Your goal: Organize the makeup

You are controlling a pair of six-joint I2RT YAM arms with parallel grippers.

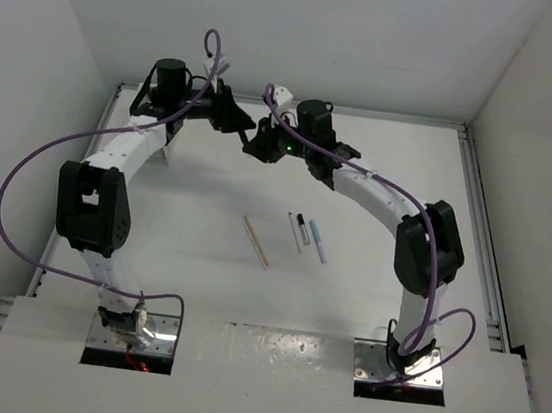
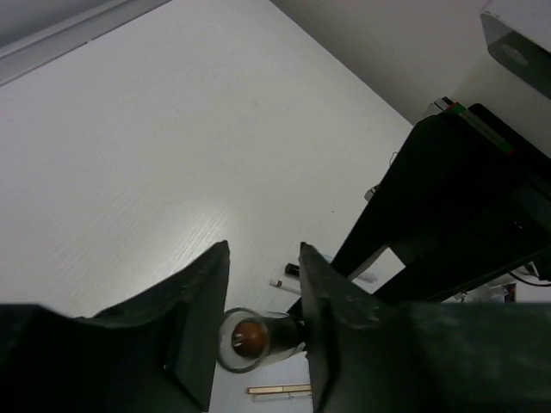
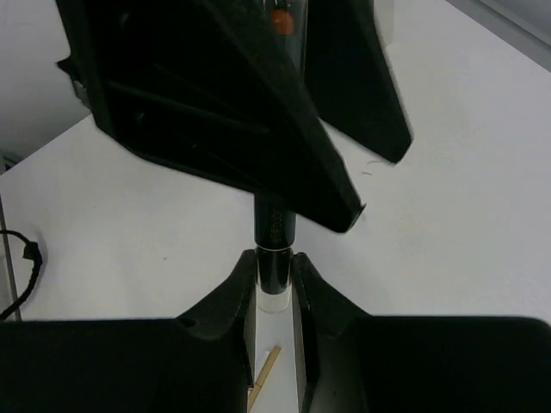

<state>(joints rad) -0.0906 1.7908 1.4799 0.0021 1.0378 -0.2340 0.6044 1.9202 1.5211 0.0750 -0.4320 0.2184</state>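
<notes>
**Black stick held between two grippers at the far middle of the table**

The right gripper is clamped narrowly on a black stick, with its two fingers pressed against the lower part, where the black body meets a clear end. From that grip the stick runs straight out ahead of the right gripper and into the left gripper, which faces it nose to nose.

The left gripper's jaws stand wide, one on each side of the stick's other end. In the left wrist view a clear cap with an orange-brown tip inside sits between the fingers. It lies closer to the left-hand finger, with a little space on the other side. I cannot tell whether either finger touches it.

The other sticks lie loose on the table, well back from both grippers toward the arm bases. The tan wooden stick lies on its own, roughly behind the meeting point of the two grippers. Behind the right gripper and off to its side, three more sit near each other, all pointing much the same way: a white stick, a black-and-white stick just beside it, and a pale blue stick on the outside. In the right wrist view, the end of the tan wooden stick shows below the right gripper's fingers.
</notes>
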